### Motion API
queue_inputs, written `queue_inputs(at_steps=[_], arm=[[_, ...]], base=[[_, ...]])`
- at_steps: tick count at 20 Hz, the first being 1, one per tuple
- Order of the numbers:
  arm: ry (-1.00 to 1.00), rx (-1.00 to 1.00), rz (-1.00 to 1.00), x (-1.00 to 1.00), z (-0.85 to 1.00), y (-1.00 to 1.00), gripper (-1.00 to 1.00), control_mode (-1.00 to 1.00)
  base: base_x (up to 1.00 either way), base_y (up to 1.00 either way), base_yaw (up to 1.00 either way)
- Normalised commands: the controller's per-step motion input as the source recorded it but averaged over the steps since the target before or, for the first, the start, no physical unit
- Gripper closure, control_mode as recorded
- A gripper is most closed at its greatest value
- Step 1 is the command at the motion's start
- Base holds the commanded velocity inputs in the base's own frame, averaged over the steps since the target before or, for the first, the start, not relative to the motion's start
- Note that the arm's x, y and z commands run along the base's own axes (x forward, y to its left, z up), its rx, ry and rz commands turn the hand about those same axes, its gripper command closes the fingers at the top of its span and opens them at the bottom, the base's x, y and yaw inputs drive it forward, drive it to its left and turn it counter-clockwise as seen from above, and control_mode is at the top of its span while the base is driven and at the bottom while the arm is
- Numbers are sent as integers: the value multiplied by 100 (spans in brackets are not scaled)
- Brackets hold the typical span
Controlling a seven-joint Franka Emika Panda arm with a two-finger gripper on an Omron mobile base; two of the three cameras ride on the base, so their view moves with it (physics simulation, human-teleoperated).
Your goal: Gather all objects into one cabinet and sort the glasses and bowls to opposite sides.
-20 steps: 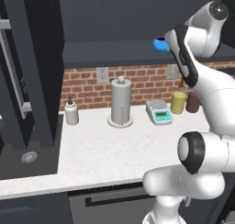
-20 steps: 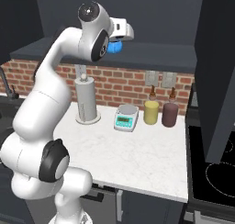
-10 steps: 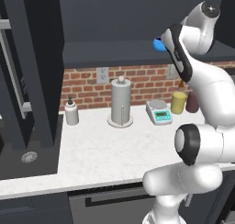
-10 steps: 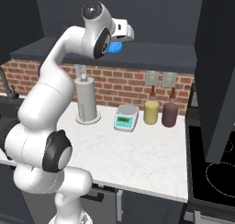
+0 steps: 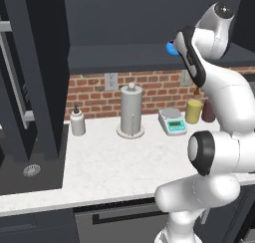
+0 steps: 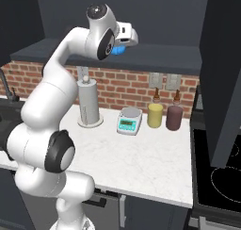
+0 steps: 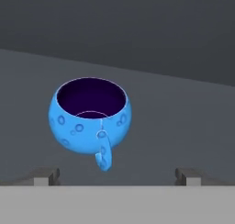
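- Since the earlier pictures, the arm has shifted slightly up by the shelf; the base has stayed put, and nothing on the desk [image 5: 114, 162] has moved.
- Hand [image 7: 117, 175]: fingers spread wide and released, tips either side of the blue cup [image 7: 90, 120], not touching it.
- Blue cup stands upright on the dark shelf [image 6: 160, 54], handle toward the hand; in the right base view the cup [image 6: 118, 49] sits right under the hand.
- Judgement: a grasp approach is under way, and the cup is not yet gathered.
- Shelf around the cup is bare, with open room on both sides. Paper-towel roll [image 5: 131, 110], scale [image 5: 173, 121] and bottles [image 6: 164, 113] stand well below, clear of the arm's path.
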Motion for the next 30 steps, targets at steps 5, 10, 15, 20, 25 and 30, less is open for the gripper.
queue_inputs(at_steps=[5,10,15,20,25,30], arm=[[8,0,0,4,-5,0,-100,-100],[4,0,0,9,0,0,-100,-100],[3,0,0,15,0,1,-100,-100],[5,0,0,13,-4,5,-100,-100],[8,0,0,10,-15,14,-100,-100],[8,0,0,7,-15,8,-100,-100]], base=[[0,0,0],[0,0,0],[0,0,0],[0,0,0],[0,0,0],[0,0,0]])
